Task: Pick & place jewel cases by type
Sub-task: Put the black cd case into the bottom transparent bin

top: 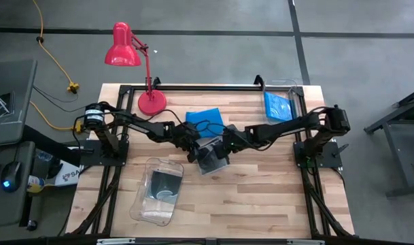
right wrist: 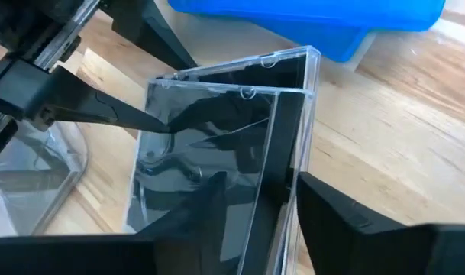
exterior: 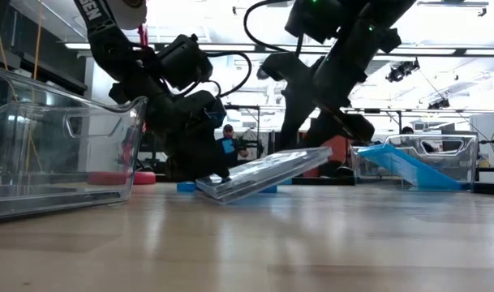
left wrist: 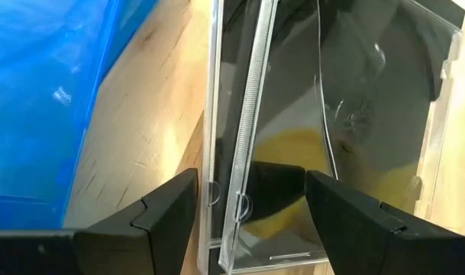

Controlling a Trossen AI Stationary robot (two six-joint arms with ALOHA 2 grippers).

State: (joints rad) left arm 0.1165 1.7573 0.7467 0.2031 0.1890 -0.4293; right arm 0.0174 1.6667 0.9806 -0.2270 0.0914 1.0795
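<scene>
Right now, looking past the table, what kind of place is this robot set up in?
Probably a robotics lab or workshop. The wooden table stands on a bare concrete floor, the low view shows an open room with strip lighting and a person among equipment, and a yellow extension cord trails across the floor.

Place: a robotics lab or workshop hall.
Floor: bare grey concrete crossed by dark seams.
Work surface: pale wooden butcher-block counter (top: 261,197) carrying a black metal frame (top: 193,88).
Lighting: red metal desk lamp (top: 128,58) on the counter; long ceiling strip lights in the low view.
Cabling: yellow extension cord (top: 54,58) lying across the floor.
Background: a person (exterior: 228,146) among further workstations.
</scene>
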